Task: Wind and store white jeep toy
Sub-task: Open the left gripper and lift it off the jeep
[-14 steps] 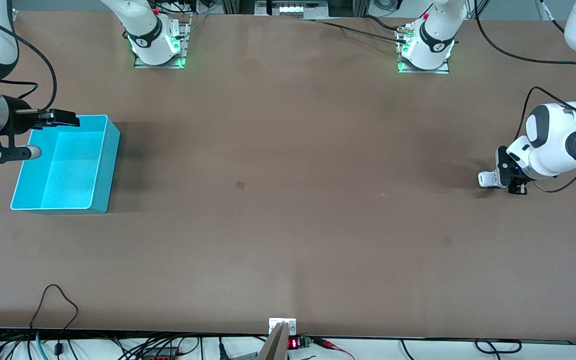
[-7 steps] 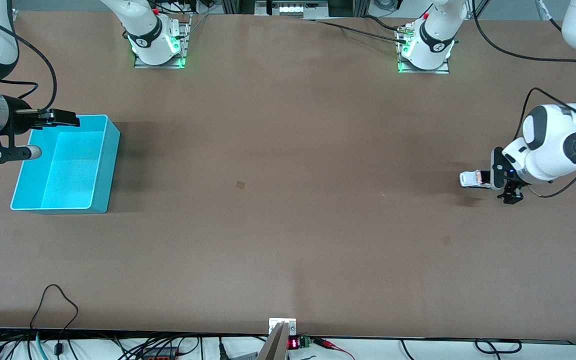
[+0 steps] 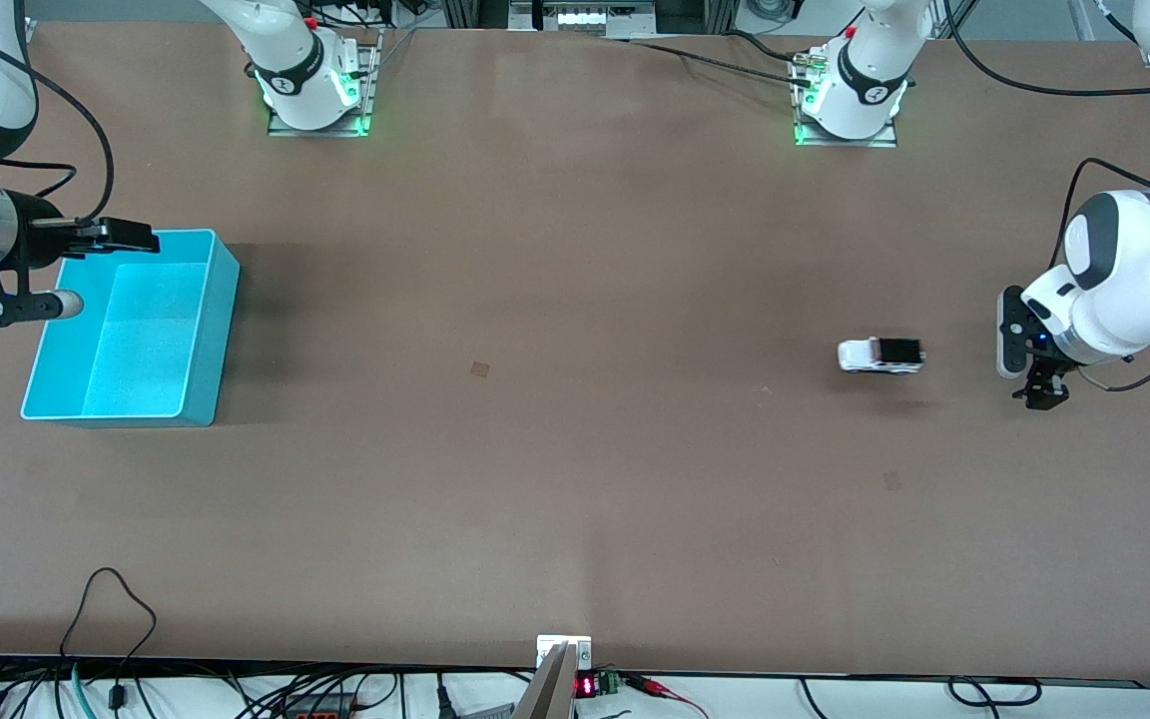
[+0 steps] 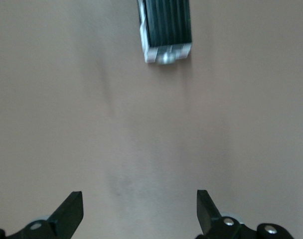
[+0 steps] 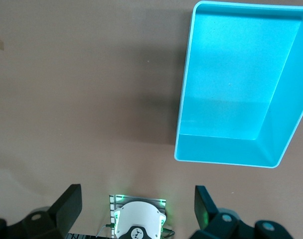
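Note:
The white jeep toy (image 3: 880, 355), with its black rear top, stands alone on the table at the left arm's end. It also shows in the left wrist view (image 4: 166, 30), apart from the fingers. My left gripper (image 3: 1022, 367) is open and empty, beside the jeep and a short way from it (image 4: 140, 214). The turquoise bin (image 3: 219, 300) sits at the right arm's end and looks empty (image 5: 226, 149). My right gripper (image 3: 101, 270) is open and empty over the bin's outer edge (image 5: 138, 211), waiting.
The two arm bases (image 3: 315, 90) (image 3: 850, 100) stand along the table edge farthest from the front camera. A small dark mark (image 3: 480, 368) lies mid-table between the jeep and the bin. Cables hang along the nearest table edge.
The left gripper held the jeep low at the table, then let it go. The jeep has rolled toward the right arm's end, and the left gripper has drawn back from it.

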### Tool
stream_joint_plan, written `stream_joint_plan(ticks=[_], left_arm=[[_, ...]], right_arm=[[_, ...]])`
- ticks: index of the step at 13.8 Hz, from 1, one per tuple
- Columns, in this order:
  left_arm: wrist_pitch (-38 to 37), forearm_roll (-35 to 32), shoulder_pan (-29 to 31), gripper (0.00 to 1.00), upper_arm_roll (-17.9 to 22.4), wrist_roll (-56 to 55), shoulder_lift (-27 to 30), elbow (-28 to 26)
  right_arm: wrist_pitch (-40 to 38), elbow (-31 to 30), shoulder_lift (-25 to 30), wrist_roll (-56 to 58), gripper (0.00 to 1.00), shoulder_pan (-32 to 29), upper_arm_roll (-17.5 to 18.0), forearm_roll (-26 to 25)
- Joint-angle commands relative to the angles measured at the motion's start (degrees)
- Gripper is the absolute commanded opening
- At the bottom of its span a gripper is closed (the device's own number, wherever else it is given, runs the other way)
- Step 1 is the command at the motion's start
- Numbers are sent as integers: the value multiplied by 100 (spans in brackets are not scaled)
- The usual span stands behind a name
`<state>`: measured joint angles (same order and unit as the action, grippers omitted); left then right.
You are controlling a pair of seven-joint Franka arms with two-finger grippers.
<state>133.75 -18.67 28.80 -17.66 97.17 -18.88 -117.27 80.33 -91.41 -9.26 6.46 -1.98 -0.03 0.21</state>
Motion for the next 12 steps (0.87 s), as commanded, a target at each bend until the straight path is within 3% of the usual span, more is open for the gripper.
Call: stream_joint_plan(ticks=[1,7,12], left_arm=[[-174,301,-164,100,-159,109,236,185],[-253,2067,-841,100,-159,-31,377,345],[-524,2148,-1122,100,-150,-2100,657,362]], right_arm=[[-96,71,-6,-75,100,-4,12,110],[-96,71,-6,-75,100,-4,12,110],[-105,71,3,-75,100,-21,12,110]])
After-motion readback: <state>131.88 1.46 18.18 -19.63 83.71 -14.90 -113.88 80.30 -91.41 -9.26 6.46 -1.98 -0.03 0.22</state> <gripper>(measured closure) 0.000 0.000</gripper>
